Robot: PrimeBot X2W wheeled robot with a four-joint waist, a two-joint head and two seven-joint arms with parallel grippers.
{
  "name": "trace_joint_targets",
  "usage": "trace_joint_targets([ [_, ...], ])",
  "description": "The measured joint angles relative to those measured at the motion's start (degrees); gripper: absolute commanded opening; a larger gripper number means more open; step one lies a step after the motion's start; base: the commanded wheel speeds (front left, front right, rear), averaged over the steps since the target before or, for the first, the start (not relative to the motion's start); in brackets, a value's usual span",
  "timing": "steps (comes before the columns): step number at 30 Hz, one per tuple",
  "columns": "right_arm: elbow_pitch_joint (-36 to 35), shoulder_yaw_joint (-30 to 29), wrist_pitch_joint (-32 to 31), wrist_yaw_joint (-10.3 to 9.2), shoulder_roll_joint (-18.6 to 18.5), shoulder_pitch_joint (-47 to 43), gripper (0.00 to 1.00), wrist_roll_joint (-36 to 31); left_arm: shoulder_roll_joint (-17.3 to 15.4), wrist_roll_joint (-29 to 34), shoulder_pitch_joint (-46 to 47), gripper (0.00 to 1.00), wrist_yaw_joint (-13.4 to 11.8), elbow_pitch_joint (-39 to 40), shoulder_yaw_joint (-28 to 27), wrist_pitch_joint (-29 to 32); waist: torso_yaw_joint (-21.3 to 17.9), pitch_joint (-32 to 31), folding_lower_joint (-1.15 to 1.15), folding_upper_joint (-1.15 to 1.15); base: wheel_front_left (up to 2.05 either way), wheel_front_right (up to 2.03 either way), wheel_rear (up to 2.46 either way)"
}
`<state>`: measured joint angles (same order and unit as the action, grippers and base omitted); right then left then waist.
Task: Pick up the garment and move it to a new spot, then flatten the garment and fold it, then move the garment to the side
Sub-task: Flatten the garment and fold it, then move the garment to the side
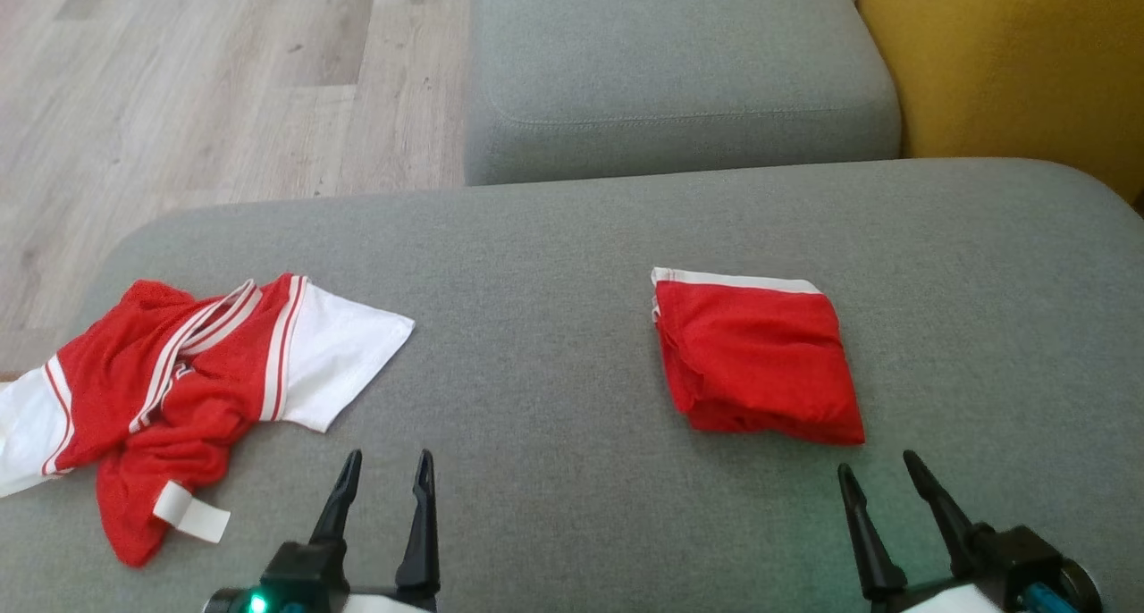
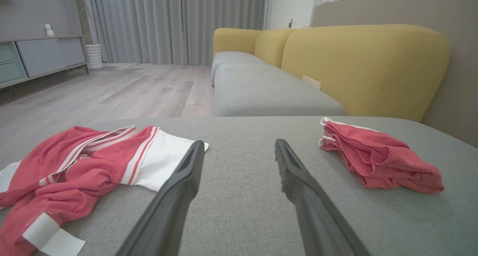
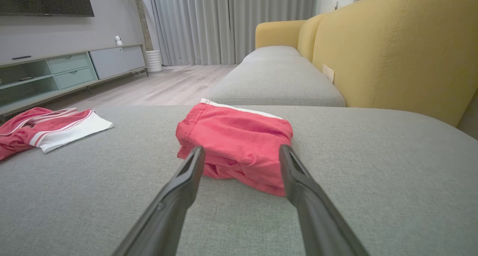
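A crumpled red and white garment [image 1: 179, 372] lies at the left edge of the grey cushion [image 1: 554, 264], one white sleeve spread out to the right and a white tag at its near end. It also shows in the left wrist view [image 2: 86, 162] and far left in the right wrist view [image 3: 44, 127]. My left gripper [image 1: 388, 459] is open and empty, just right of that garment [image 2: 239, 144]. A folded red piece with a white band [image 1: 760, 363] lies to the right. My right gripper [image 1: 876, 463] is open just short of its near edge [image 3: 242, 148].
A second grey seat cushion [image 1: 670, 68] lies beyond, with a yellow backrest [image 1: 1010, 59] on the right. Wood floor [image 1: 179, 86] drops off beyond the cushion's left and far edges. Bare grey fabric stretches between the two red pieces.
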<state>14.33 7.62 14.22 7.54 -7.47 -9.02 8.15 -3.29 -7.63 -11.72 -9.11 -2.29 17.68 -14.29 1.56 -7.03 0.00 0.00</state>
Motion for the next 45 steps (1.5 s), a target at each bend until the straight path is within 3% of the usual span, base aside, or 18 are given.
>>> trace_joint_targets([
  [16, -0.3, -1.4, 0.0, 0.00, 1.3, -1.0, 1.00, -1.7, 0.0, 2.0, -1.3, 1.00, 1.1, -3.4, -3.1, 0.0, -0.1, -1.1, 0.00, 0.00, 0.00, 0.00, 0.00],
  [45, 0.8, -0.9, 0.0, 0.00, 1.3, -1.0, 1.00, -0.8, 0.0, 3.7, -1.8, 1.00, 2.1, -3.5, -3.5, 0.0, -0.1, -0.6, 0.00, 0.00, 0.00, 0.00, 0.00],
])
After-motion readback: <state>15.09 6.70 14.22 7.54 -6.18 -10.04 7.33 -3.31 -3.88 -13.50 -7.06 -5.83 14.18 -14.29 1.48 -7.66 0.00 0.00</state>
